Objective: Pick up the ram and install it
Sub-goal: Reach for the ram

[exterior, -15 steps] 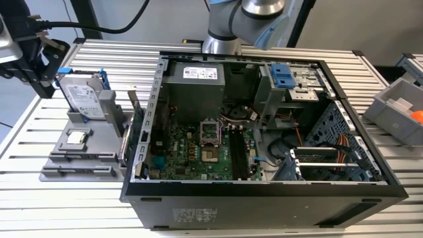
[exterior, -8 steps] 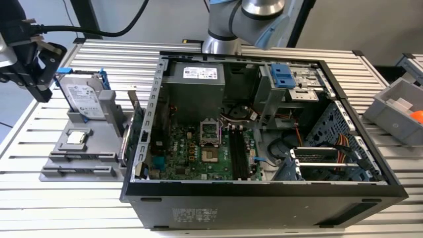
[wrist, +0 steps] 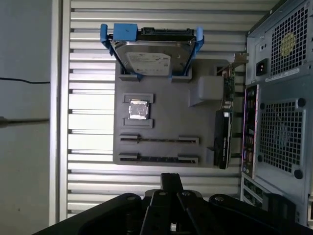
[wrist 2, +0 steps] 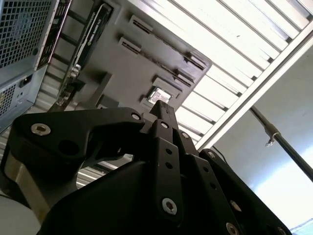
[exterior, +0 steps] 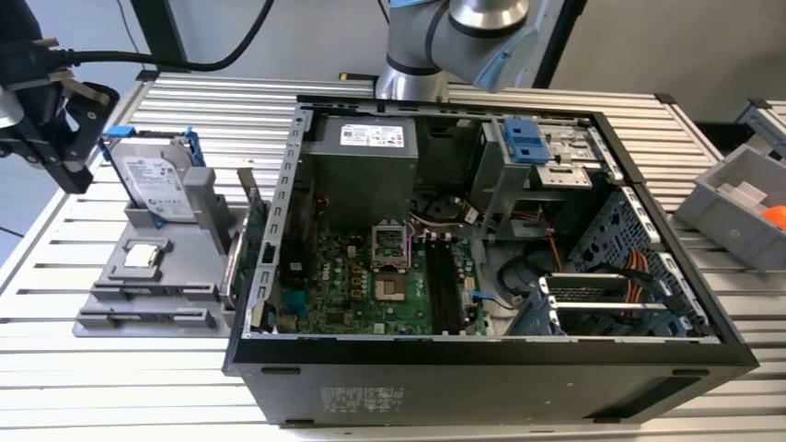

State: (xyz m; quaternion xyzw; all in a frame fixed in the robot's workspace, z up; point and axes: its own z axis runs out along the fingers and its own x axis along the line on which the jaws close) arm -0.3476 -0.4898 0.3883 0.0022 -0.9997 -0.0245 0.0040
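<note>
Fingers [wrist: 171, 182] are pressed together with nothing between them, tips pointing down at the slatted table [wrist: 88, 191] just short of the grey holder tray [wrist: 166, 122]. In the exterior view the gripper [exterior: 55, 120] hangs at the exterior view's left, high over that tray and touching nothing.

Closest to the fingertips, along the tray's edge, run two long narrow slots. The ram [wrist: 159, 158] is, as far as I can judge, the thin dark stick standing on edge in the nearer slot, and a similar edge shows in the slot beside it. Standing it on edge probably keeps its long top edge free for a pinch from above.

Beyond the slots a small square chip [wrist: 138, 109] lies flat in its own pocket. Past that, the hard drive [wrist: 151, 56] in its blue frame leans upright at the tray's far end. A green card [wrist: 227, 90] stands on edge along the side of the tray next to the computer case [wrist: 279, 122].

That case lies on its side with the panel off, so the motherboard [exterior: 356, 276] faces upward. Its black memory slots [exterior: 439, 276] sit beside the processor socket, open to reach from above. I cannot tell whether any of them is filled.
</note>
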